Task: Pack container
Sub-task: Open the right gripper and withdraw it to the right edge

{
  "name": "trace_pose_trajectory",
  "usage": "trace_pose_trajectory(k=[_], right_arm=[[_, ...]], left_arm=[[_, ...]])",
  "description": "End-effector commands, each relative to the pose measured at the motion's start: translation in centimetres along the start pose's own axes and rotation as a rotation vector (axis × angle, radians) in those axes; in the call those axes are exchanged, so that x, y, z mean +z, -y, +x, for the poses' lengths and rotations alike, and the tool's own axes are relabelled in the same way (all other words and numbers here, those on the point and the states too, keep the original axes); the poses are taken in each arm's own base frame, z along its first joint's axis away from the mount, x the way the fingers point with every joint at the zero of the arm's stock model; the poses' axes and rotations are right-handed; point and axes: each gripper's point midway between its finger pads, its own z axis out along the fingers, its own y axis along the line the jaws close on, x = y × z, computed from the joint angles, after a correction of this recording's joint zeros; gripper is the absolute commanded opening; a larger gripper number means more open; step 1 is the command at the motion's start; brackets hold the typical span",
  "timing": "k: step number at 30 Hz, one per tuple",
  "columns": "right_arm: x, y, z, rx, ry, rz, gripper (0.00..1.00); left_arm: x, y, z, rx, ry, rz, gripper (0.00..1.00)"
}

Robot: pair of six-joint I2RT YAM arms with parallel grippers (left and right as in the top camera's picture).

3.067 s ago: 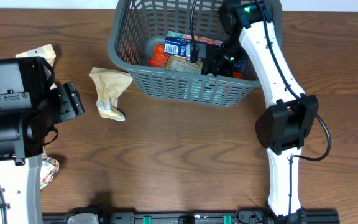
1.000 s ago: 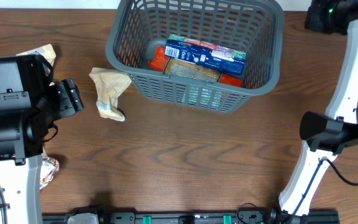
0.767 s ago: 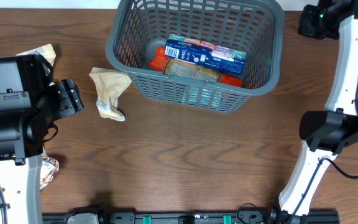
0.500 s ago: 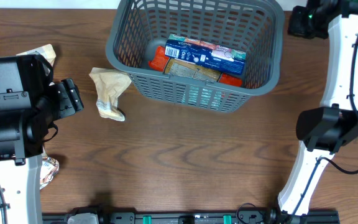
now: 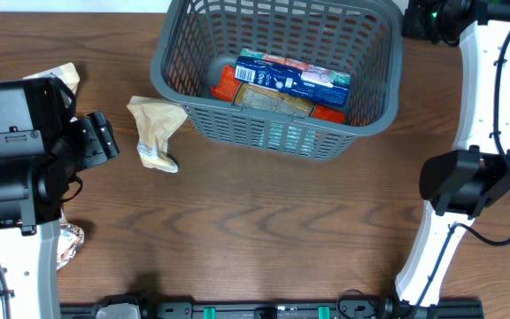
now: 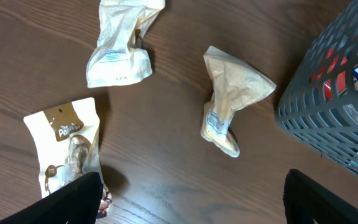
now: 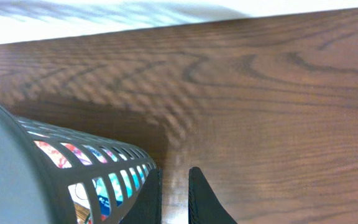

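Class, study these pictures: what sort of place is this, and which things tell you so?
Likely a robotics lab bench for packing practice: left arm and right arm of a robot at a wooden table, a grey slotted basket holding snack packets, and loose packets beside it.

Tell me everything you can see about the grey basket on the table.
The basket is dark grey plastic and rectangular, with slotted lattice walls, a solid floor and a thick rolled rim. It stands upright on the wooden table, towards the far edge. Inside, a blue packet lies on top of a tan packet and an orange-red packet. A crumpled beige packet lies on the table close beside it.
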Motion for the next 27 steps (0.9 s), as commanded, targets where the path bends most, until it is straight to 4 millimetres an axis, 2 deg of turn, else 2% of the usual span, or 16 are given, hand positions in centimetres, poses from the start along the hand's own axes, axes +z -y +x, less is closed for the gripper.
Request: trace_pose_trajectory(k=[1,13,17,27], right_arm=[[0.3,-1.4,-0.1,-0.042,0.007,-0.039,0.05],[0.1,-2.6,-2.0,-0.11,0.087,-0.102,0.07],[-0.1,-4.0,-2.3,-0.165,0.107,-0.18,0.08],[-0.5,-5.3,-3.0,-0.2,0.142,-0.255,0.09]], left_arm=[[-0.6,-0.2,-0.5,-0.007,0.022,-0.009,0.82],[-0.6,-0.3,-0.5,-0.008,0.022,-0.009,0.82],[-0.5,-0.3,-0.5,-0.008,0.021,-0.009,0.82],[-0.6,-0.3,-0.5,-0.008,0.022,-0.009,0.82]])
